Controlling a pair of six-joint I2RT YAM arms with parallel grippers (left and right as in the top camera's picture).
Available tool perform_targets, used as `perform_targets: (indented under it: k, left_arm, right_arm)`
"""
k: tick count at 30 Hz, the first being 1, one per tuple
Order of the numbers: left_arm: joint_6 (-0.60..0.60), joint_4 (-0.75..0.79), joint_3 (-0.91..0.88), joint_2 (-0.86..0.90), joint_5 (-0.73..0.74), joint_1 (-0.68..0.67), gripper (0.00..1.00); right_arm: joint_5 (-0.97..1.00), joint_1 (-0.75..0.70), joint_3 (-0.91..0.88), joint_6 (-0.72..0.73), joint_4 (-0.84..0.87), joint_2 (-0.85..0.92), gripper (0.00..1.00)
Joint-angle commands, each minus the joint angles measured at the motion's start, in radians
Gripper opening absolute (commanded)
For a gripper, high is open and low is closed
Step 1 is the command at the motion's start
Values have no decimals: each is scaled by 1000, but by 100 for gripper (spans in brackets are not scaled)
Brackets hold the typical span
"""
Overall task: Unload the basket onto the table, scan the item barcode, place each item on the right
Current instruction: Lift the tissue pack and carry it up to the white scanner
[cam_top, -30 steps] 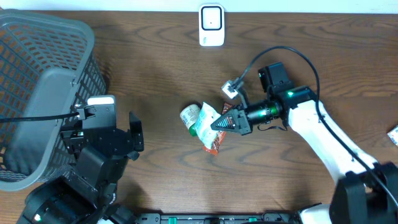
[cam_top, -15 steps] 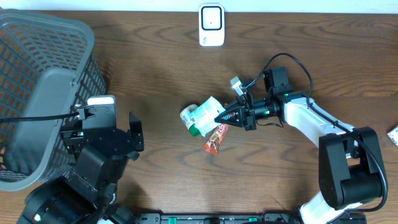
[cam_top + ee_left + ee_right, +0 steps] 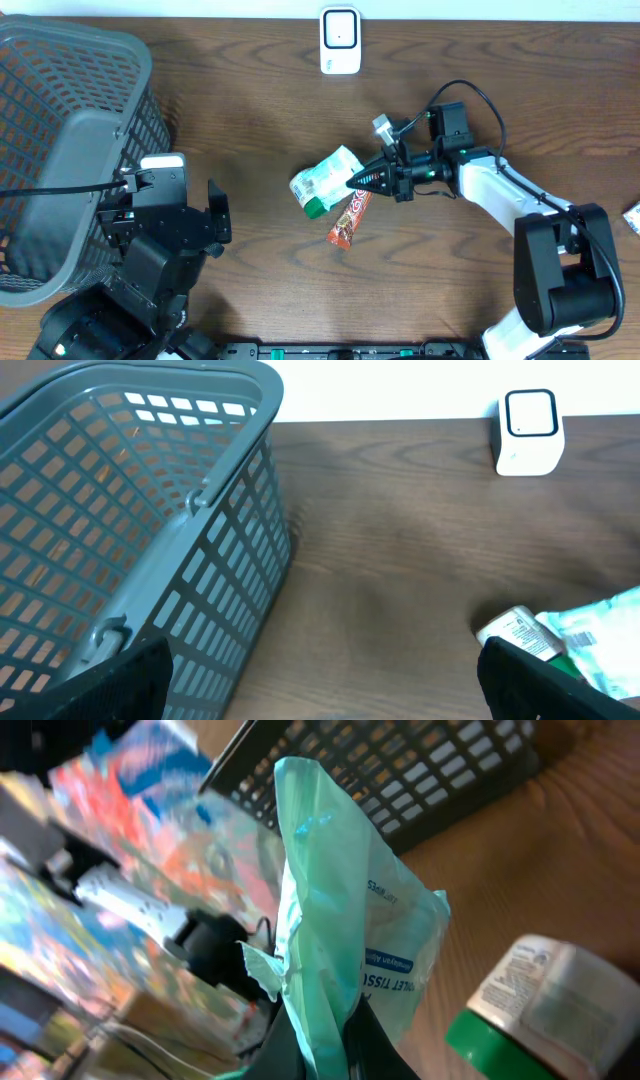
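Observation:
A pale green tissue packet [image 3: 333,168] hangs tilted just above the table's middle, and my right gripper [image 3: 362,181] is shut on its edge. In the right wrist view the packet [image 3: 340,910] rises out of the pinched fingers [image 3: 300,1050]. A white jar with a green cap [image 3: 306,192] lies against the packet's left side, also seen as the jar [image 3: 535,1010] and the jar [image 3: 515,632]. A red snack bar [image 3: 348,219] lies below the gripper. The white scanner [image 3: 340,41] stands at the far edge, as the scanner [image 3: 527,430]. My left gripper [image 3: 216,213] is open and holds nothing, well left of the items.
A large grey mesh basket [image 3: 60,150] fills the left side, close beside my left arm; the left wrist view shows the basket [image 3: 130,510]. A small packet [image 3: 632,216] lies at the right edge. Bare wood lies between the items and the scanner.
My right gripper has lifted the tissue packet off the snack bar and carried it a little toward the far edge, turning it. The snack bar now lies uncovered. The left arm is still.

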Motion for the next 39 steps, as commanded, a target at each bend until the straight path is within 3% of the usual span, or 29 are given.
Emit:
perform_targets:
  k: [1, 6, 14, 18, 20, 27, 30, 35, 39]
  left_arm:
    - [-5, -3, 6, -3, -12, 3, 98]
    - [-5, -3, 6, -3, -12, 3, 98]
    - [-5, -3, 6, -3, -12, 3, 98]
    - [-5, -3, 6, -3, -12, 3, 98]
    - [-5, -3, 6, -3, -12, 3, 98]
    - [-5, -3, 6, -3, -12, 3, 98]
    - [-5, -3, 6, -3, -12, 3, 98]
    - [-5, -3, 6, -3, -12, 3, 98]
    - [-5, -3, 6, -3, -12, 3, 98]
  right_arm:
    - [-46, -55, 5, 300, 29, 3, 1]
    - [-46, -124, 5, 492, 45, 3, 1]
    - [-47, -179, 5, 499, 27, 3, 1]
    - [-45, -171, 5, 401, 70, 3, 1]
    - [-42, -170, 5, 424, 150, 3, 1]
    - [94, -169, 14, 834, 750, 3, 1]
    - [141, -158, 48, 917, 902, 3, 1]
    - [307, -127, 160, 869, 799, 7, 1]
    - [545, -89, 314, 633, 443, 7, 1]
